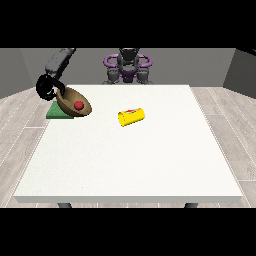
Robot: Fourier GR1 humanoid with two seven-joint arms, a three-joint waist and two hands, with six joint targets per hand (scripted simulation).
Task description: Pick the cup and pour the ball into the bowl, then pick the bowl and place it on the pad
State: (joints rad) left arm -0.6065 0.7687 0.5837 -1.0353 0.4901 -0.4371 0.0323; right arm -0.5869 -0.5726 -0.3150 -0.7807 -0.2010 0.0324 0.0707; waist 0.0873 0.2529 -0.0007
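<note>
We see the hand (46, 88) at the view's left holding the brown bowl (76, 102) at its rim; its fingers seem curled on the rim. The bowl tilts just below them, over the green pad (56, 113), with the red ball (78, 105) inside, probably for placing. The yellow cup (131, 117) lies on the bench (130, 160), well apart, its long axis across the view.

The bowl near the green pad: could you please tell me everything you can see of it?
The bowl is brown and rounded, wooden by its look. It is tilted, its opening turned toward the camera, and a red ball lies inside. It sits over the green pad near the table's far corner at the view's left. The black hand at the view's left is at its far rim; its fingers are unclear.
</note>
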